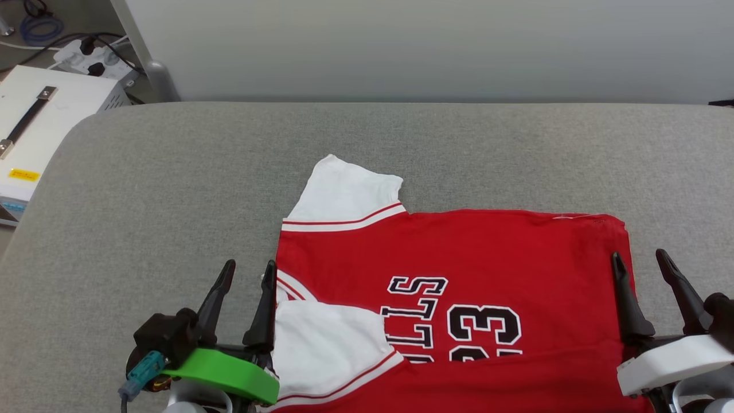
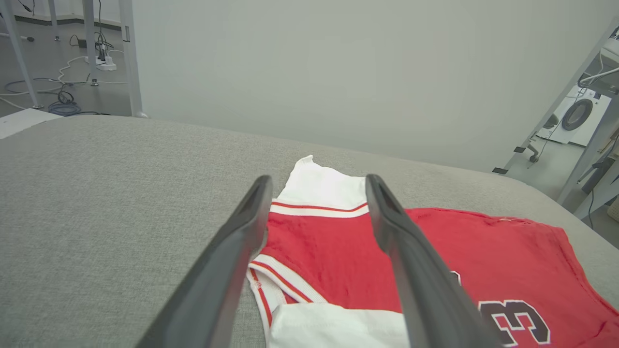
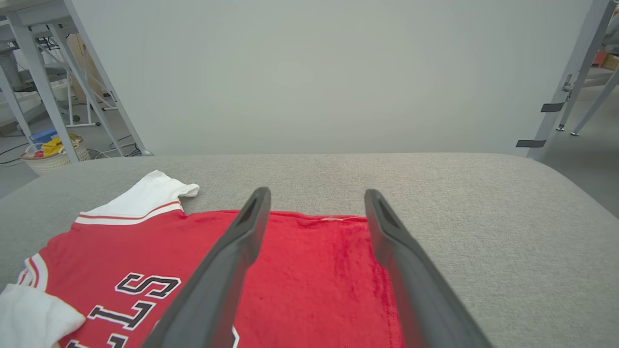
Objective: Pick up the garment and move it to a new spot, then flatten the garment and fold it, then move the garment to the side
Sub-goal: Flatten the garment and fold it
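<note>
A red shirt (image 1: 459, 269) lies spread on the grey table (image 1: 172, 189), near its front edge, one white sleeve folded over the chest. The left gripper (image 1: 248, 278) hovers wide open at the collar side, the right gripper (image 1: 641, 267) wide open over the hem, both empty. Light, limp cloth likely sags when lifted; pinching edge seams at both ends looks safest.

Garment's near side cut off by the head view's bottom edge

Garment (image 1: 459, 252) chest: partial "LLS", "23", black lettering, white outline.
</note>
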Motion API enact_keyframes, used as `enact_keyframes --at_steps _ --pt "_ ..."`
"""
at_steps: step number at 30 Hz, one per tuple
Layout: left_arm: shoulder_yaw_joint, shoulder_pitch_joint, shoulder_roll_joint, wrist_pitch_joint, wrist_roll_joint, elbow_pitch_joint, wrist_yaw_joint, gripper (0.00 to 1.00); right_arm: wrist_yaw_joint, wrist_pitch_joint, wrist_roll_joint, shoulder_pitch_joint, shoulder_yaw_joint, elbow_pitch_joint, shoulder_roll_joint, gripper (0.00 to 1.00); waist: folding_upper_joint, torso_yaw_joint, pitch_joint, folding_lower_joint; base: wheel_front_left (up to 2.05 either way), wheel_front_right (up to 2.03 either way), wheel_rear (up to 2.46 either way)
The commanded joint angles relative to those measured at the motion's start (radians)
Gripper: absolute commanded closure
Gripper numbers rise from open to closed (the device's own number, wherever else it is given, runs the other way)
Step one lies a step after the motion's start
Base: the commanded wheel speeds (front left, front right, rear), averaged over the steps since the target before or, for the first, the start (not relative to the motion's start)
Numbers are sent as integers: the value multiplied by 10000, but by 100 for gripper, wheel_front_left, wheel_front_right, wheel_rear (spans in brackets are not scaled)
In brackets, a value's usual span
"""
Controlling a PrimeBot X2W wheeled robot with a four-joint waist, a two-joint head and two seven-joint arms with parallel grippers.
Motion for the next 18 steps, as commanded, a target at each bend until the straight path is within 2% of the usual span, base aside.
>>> enact_keyframes --at_steps 1,5,9,18 --pt "-38 -272 52 -44 57 122 -87 0 -7 -57 46 -263 65 -55 -40 0 -1 -142 304 0 0 0 0" --pt "-314 -1122 351 642 82 308 -176 0 -7 -51 15 -457 149 -235 -53 0 -1 -363 903 0 0 0 0" --pt "-611 -2418 812 1934 -199 295 -278 0 -7 -15 -59 -842 353 -471 -55 0 -1 -747 1621 0 0 0 0" --pt "-1341 -6114 2284 6006 -1368 990 -359 0 -7 -165 -195 -1649 821 -638 192 0 -1 -1735 2763 0 0 0 0"
